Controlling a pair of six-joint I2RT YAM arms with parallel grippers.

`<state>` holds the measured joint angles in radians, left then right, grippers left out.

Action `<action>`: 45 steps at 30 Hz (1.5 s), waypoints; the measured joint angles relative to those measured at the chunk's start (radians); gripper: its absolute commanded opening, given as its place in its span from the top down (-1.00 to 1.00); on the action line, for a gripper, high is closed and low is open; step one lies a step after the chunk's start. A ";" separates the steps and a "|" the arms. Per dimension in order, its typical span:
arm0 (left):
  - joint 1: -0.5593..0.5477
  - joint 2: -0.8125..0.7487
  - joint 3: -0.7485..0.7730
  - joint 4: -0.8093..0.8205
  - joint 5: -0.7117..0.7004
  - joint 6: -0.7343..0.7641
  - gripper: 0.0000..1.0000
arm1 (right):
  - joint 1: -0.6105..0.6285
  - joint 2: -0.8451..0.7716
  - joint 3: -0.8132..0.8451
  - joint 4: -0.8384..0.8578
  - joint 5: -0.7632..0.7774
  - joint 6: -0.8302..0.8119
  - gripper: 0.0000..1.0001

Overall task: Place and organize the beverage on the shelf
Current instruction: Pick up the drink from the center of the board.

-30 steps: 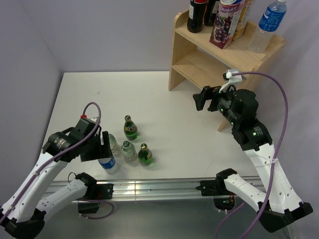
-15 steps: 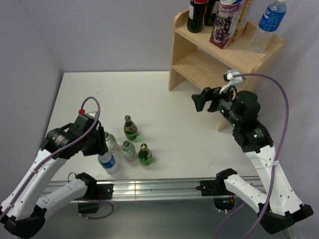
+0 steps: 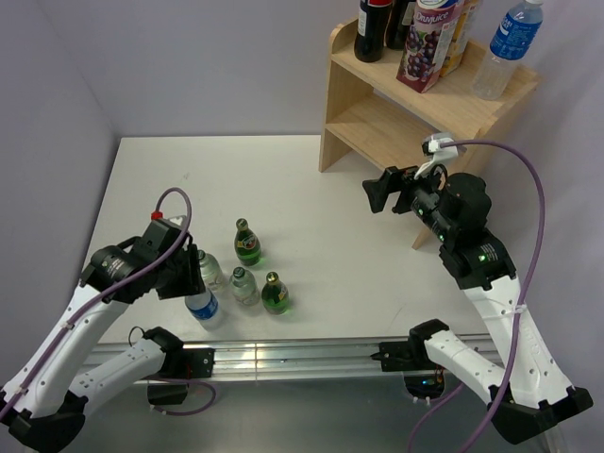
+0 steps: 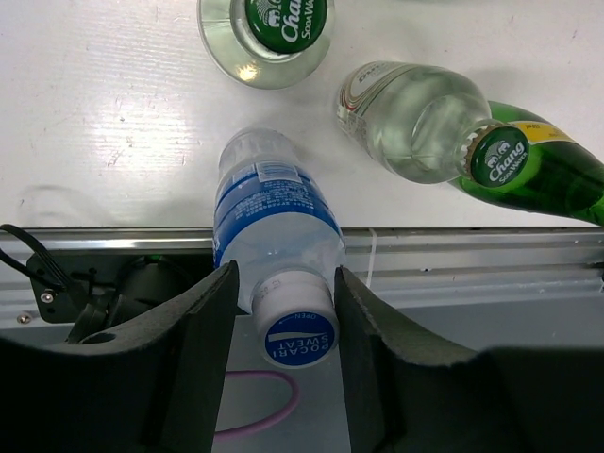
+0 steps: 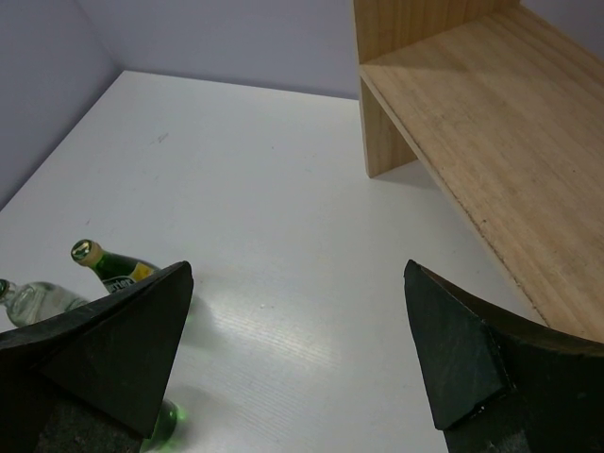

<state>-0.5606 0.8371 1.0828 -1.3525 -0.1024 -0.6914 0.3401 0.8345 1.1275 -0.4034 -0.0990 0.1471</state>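
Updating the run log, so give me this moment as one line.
left gripper: closing on Pocari Sweat bottle | right gripper: open, empty, facing shelf | nearby: four glass bottles upright

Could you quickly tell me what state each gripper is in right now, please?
Left gripper: closing on the blue-labelled water bottle.
Right gripper: open, holding nothing.

My left pads [image 4: 203, 321] were matt black, faintly grainy, either side of the water bottle [image 4: 274, 226], clear glossy plastic. The green bottle [image 4: 557, 175] was shiny glass; the shelf [image 5: 491, 123] pale, matt, grainy wood; the table [image 5: 264, 189] smooth white, faintly sheened.
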 measured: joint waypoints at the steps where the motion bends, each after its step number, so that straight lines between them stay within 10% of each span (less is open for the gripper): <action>1: 0.000 0.000 0.000 0.001 0.000 0.000 0.03 | 0.000 -0.001 -0.003 0.000 0.000 0.000 -1.00; 11: 0.000 0.002 0.004 0.005 -0.016 0.018 0.99 | 0.000 -0.002 -0.008 0.000 0.001 -0.011 -1.00; 45: -0.043 0.018 0.431 -0.095 0.018 0.071 0.99 | 0.123 0.159 -0.050 0.337 -0.640 0.120 -0.89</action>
<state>-0.6037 0.8547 1.5135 -1.4479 -0.0849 -0.6209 0.4629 0.9936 1.0775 -0.0666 -0.7395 0.2668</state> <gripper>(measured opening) 0.401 0.946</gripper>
